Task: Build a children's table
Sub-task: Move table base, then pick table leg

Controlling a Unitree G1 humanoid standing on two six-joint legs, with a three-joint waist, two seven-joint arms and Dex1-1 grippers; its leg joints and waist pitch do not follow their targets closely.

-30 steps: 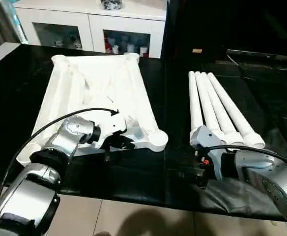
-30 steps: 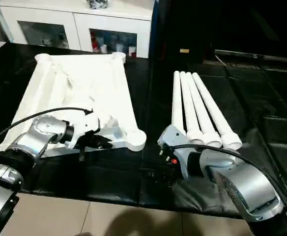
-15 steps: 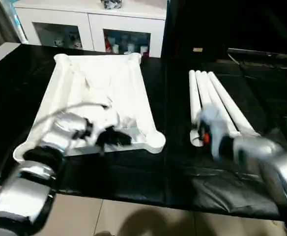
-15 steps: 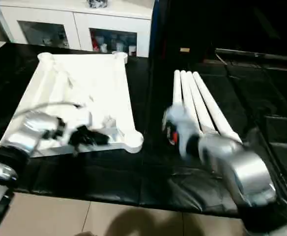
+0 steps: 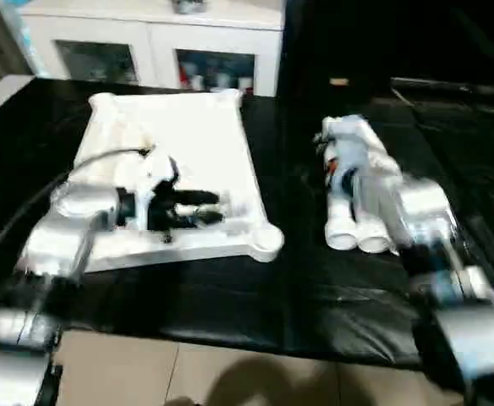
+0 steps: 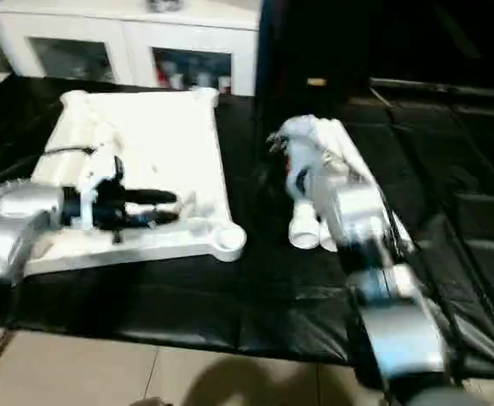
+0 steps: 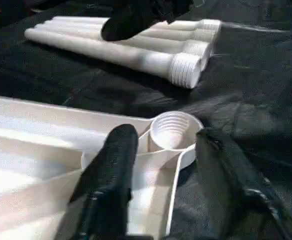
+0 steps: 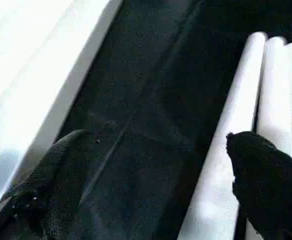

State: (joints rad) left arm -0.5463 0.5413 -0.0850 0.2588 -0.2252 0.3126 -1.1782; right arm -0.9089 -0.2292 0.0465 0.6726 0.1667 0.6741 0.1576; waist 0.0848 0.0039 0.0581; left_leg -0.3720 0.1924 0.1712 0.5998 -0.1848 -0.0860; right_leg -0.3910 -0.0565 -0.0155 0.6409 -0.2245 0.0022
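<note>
Fingers (image 7: 113,165) of left gripper (image 7: 161,175) spread, straddling tabletop (image 5: 188,144) rim.

1. A white top (image 6: 154,144) lies underside up on the black surface (image 6: 230,288), a round socket (image 6: 227,241) at its near corner.
2. The left pincer (image 6: 158,207) lies level over the top's near edge, fingers apart.
3. The right arm (image 6: 348,211) covers the legs (image 6: 310,233), whose ends show beside it.
4. A white cabinet (image 6: 128,42) stands behind.

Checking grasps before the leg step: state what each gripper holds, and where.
Nothing is held. The left gripper stands open over the white plastic tabletop's corner socket; the right gripper is open above the white tapered legs.
</note>
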